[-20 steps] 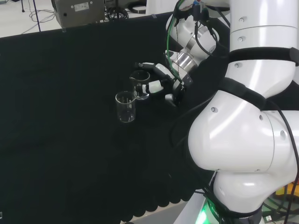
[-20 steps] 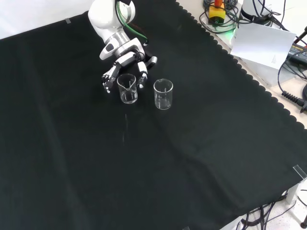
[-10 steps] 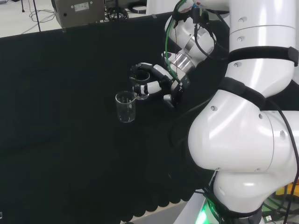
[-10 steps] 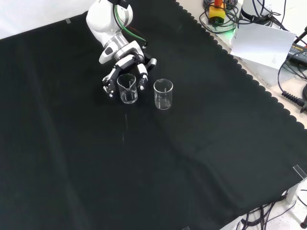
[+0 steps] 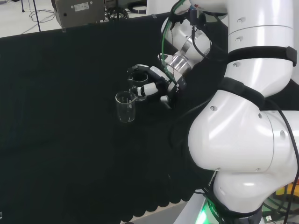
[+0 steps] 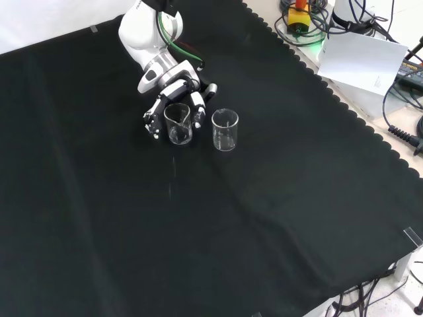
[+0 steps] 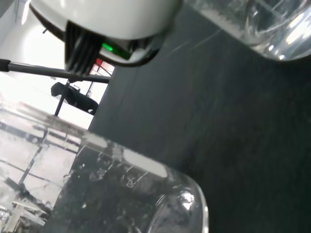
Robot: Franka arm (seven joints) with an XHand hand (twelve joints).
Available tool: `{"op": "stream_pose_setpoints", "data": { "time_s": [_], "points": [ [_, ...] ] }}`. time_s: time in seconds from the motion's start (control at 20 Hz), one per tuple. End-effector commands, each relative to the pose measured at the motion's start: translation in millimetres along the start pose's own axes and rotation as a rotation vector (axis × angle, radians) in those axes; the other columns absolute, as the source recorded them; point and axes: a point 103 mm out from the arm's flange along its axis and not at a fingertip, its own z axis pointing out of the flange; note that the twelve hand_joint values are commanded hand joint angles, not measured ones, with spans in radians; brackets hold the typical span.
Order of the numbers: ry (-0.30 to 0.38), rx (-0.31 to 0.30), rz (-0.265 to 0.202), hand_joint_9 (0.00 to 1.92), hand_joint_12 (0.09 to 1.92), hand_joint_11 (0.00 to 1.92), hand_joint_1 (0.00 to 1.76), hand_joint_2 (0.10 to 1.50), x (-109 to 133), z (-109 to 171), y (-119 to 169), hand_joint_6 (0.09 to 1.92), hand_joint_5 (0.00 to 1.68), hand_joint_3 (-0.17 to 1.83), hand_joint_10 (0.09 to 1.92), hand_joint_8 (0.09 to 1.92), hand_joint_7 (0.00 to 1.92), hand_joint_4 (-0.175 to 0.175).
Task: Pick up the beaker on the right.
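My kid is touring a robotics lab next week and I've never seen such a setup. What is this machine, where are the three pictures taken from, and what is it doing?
It is one white robot arm with a black and white hand at a bench under black cloth. The head view looks over the arm from behind; the big white shapes there are the arm's own links. The front view looks down on the cloth from the opposite side. The wrist view sits by the palm, so the glass looks huge. Two clear beakers are there. The hand's fingers are curled round one beaker, which still stands on the cloth. The other beaker stands free beside it.
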Motion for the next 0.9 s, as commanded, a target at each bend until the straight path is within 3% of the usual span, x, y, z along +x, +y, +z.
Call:
{"op": "stream_pose_setpoints", "data": {
  "time_s": [0.05, 0.4, 0.65, 0.7, 0.75, 0.8, 0.85, 0.9],
  "points": [
    [0.004, -0.017, 0.023, 0.54, 1.38, 0.11, 1.05, 0.49, -2.4, -1.4, -1.1, 0.83, 0.41, 0.67, 0.62, 0.74, 0.39, -0.029],
    [0.008, -0.006, 0.008, 0.60, 1.36, 0.18, 1.07, 0.52, 2.0, -2.1, 1.6, 0.97, 0.65, 0.68, 0.62, 0.75, 0.45, -0.017],
    [-0.015, -0.018, 0.049, 0.62, 1.35, 0.20, 1.07, 0.53, -0.6, -1.8, 2.7, 1.00, 0.69, 0.68, 0.61, 0.75, 0.47, -0.015],
    [-0.034, -0.025, 0.064, 0.66, 1.35, 0.26, 1.09, 0.63, -1.3, -2.8, 3.1, 0.97, 0.83, 0.60, 0.62, 0.76, 0.53, -0.003],
    [-0.048, -0.026, 0.084, 0.73, 1.32, 0.36, 1.11, 0.74, -1.9, -3.3, 4.1, 0.93, 0.95, 0.50, 0.61, 0.77, 0.63, -0.028],
    [-0.065, -0.040, 0.099, 0.82, 1.26, 0.51, 1.15, 0.81, -2.2, -3.7, 4.2, 0.88, 1.03, 0.43, 0.60, 0.77, 0.73, -0.085],
    [-0.069, -0.055, 0.113, 0.93, 1.14, 0.70, 1.24, 0.87, -2.9, -4.5, 4.1, 0.89, 1.08, 0.33, 0.62, 0.83, 0.87, -0.121],
    [-0.067, -0.079, 0.127, 1.04, 1.03, 0.86, 1.31, 0.90, -3.9, -5.5, 3.6, 0.87, 1.12, 0.26, 0.60, 0.84, 0.99, -0.133]
  ]
}}
